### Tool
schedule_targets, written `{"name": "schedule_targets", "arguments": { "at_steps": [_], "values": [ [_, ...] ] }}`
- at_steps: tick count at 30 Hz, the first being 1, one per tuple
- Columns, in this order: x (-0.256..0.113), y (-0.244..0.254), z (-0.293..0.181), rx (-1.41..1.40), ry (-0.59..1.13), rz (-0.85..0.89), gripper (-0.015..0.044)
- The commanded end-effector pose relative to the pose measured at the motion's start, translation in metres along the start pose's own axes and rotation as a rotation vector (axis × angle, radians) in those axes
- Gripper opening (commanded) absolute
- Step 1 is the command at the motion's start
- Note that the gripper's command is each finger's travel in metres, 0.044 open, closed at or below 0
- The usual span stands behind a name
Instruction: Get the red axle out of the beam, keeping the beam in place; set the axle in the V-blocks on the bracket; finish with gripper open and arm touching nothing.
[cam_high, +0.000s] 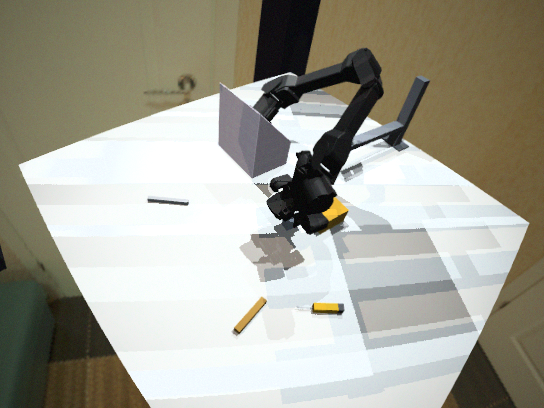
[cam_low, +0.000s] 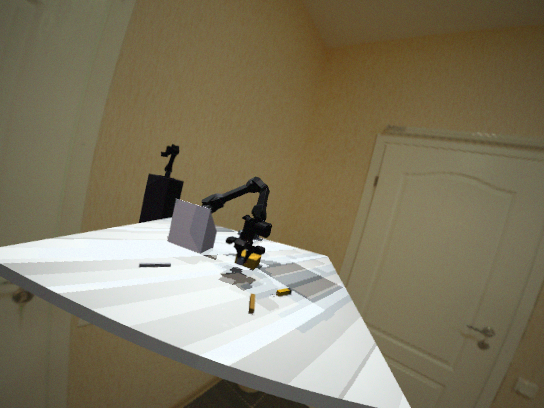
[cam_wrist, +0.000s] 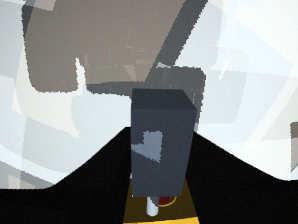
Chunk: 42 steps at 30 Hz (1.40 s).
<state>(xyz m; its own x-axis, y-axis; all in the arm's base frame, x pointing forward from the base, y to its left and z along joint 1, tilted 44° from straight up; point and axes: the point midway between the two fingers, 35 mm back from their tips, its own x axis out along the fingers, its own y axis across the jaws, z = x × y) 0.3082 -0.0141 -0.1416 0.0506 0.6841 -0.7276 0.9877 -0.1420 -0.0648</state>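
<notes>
Gripper (cam_high: 288, 223) (cam_low: 242, 254) (cam_wrist: 156, 133): fingers part-way apart, clamped on a dark grey block (cam_high: 286, 230) (cam_low: 241, 261) (cam_wrist: 161, 150).
Pin (cam_wrist: 152, 206): pale, at the block's beam-facing end; I judge it a push-out tool. Contact with axle: cannot tell.
Red axle (cam_wrist: 166, 200): end showing in the beam (cam_high: 336, 214) (cam_low: 251, 258) (cam_wrist: 186, 207).
Done: tool in grip, brought to beam.
Left: push axle out, seat it in V-blocks, release, withdraw.
Bracket (cam_high: 415, 104): I see it in the top view only.
Views: wrist alone shows red; top and exterior show the beam's yellow body.
</notes>
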Motion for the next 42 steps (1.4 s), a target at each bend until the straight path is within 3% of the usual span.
{"name": "schedule_targets", "arguments": {
  "at_steps": [1, 14, 42],
  "values": [
    [0.009, -0.003, -0.001, 0.008, 0.008, -0.007, 0.0],
    [0.029, -0.005, -0.002, 0.008, 0.011, -0.008, 0.0],
    [0.029, -0.007, -0.037, 0.009, 0.011, -0.009, 0.0]
  ]
}}
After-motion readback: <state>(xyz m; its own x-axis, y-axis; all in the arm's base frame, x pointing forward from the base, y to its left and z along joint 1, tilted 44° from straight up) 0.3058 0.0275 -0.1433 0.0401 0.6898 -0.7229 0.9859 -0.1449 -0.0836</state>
